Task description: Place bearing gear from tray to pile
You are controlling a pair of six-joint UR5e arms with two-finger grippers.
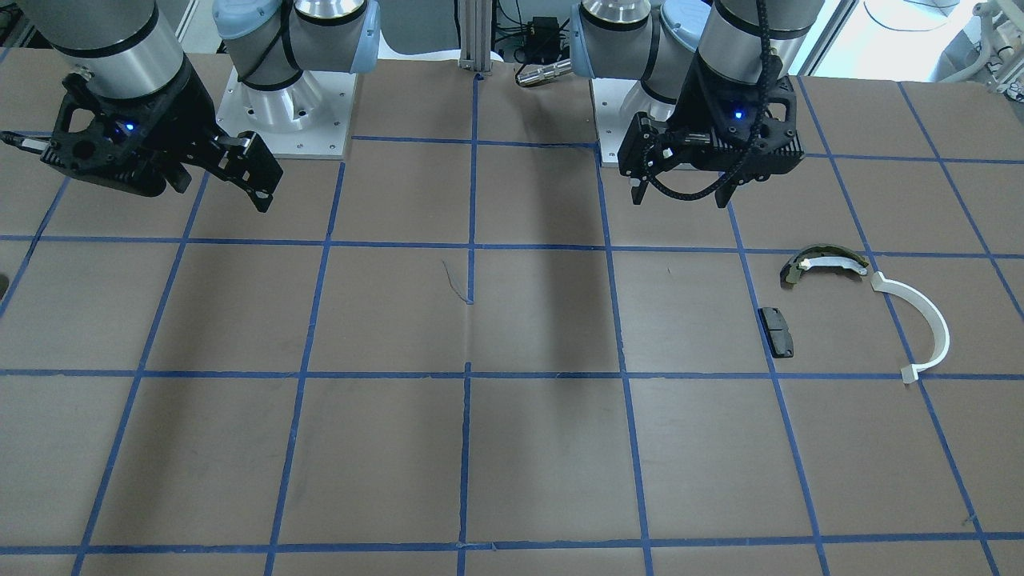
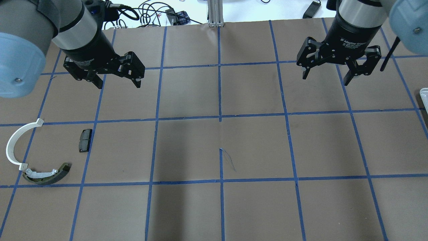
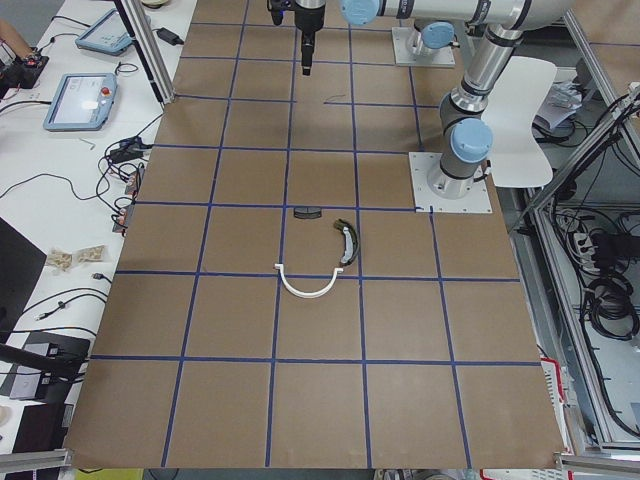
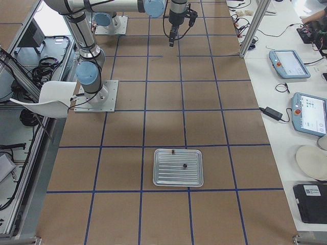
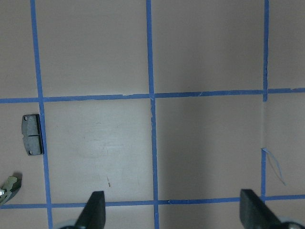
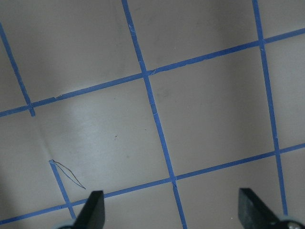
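Note:
A silver tray (image 4: 178, 167) lies at the table's end on my right; only its corner (image 2: 424, 95) shows overhead. On it sits a tiny dark part, apparently the bearing gear (image 4: 184, 166), too small to make out. The pile is on my left: a white arc (image 2: 13, 140) (image 1: 920, 320), an olive-and-white shoe (image 2: 46, 175) (image 1: 824, 264) and a black pad (image 2: 85, 140) (image 5: 32, 135). My left gripper (image 2: 118, 83) (image 1: 680, 196) hovers open and empty, beyond the pad. Far from the tray, my right gripper (image 2: 326, 79) (image 1: 216, 188) also hangs open with nothing in it.
A second small dark bit (image 4: 173, 151) lies at the tray's far edge. The arm bases (image 1: 284, 104) (image 1: 640, 96) stand at the table's robot side. A side bench holds tablets (image 4: 310, 113) and cables. Blue tape lines grid the brown tabletop.

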